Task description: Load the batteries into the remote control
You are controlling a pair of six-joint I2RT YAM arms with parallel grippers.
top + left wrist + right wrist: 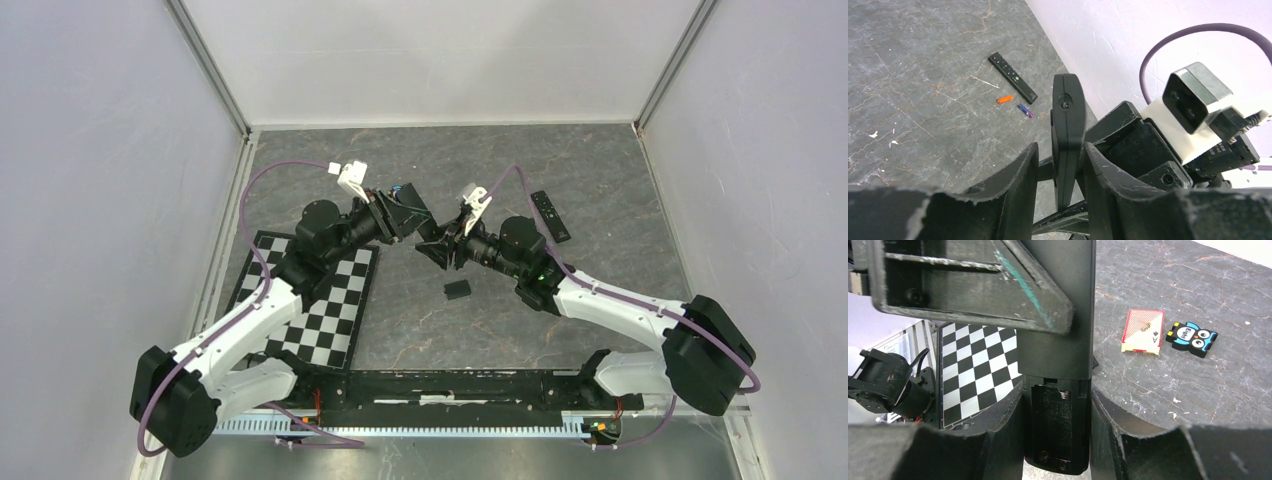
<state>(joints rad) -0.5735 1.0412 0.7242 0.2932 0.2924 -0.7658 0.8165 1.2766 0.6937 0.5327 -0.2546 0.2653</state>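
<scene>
While the right gripper [1058, 401] clamps the remote control [1060, 350], exposing its empty battery bay [1058, 425], the left gripper [1060, 150] straddles it, clamped or not I cannot tell; orange battery [1005, 99] and purple battery [1025, 110] lie far right by a second remote [1013, 77].

The owl gadget [1192, 338] reads "Eight"; the playing card [1143, 331] shows "A" (sideways).

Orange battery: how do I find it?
Look on the grey table by the white wall, where a black remote lies flat. Beside it lies the orange battery, tiny and bright. Its only close neighbour, the purple battery, is darker.
</scene>
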